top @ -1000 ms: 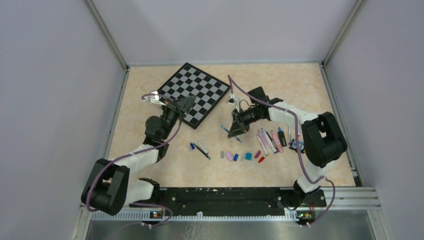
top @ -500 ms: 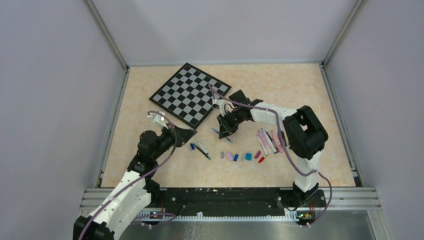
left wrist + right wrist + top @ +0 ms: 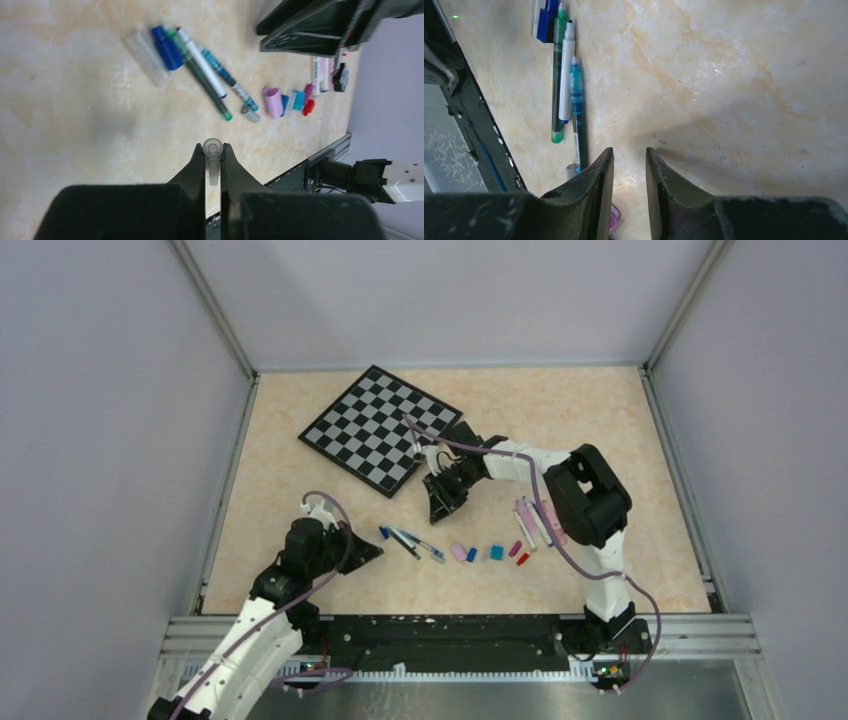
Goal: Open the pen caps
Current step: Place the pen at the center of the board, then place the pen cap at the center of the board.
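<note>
- My left gripper is clamped on a small translucent grey plastic cap, held over bare beige marbled table towards its near edge. If I let go from this height, I judge the cap may bounce or roll off that edge.
- Only the fingertips hold it, so a quick wrist turn could squirt it out.
- My right gripper hangs low with its fingers a narrow slot apart and nothing between them. If it drops onto a pen at that width, it could straddle the pen rather than shove it.
- The thin green pen, white pen and teal pen lie pressed side by side. Pinching one will likely drag its neighbours.
- A dark blue cap sits at their far ends. A fat pink cap and a small red cap lie among loose caps just past their other ends, and a careless sweep would scatter them.
- Both arms crowd the same pens, so converging there risks a knock.
</note>
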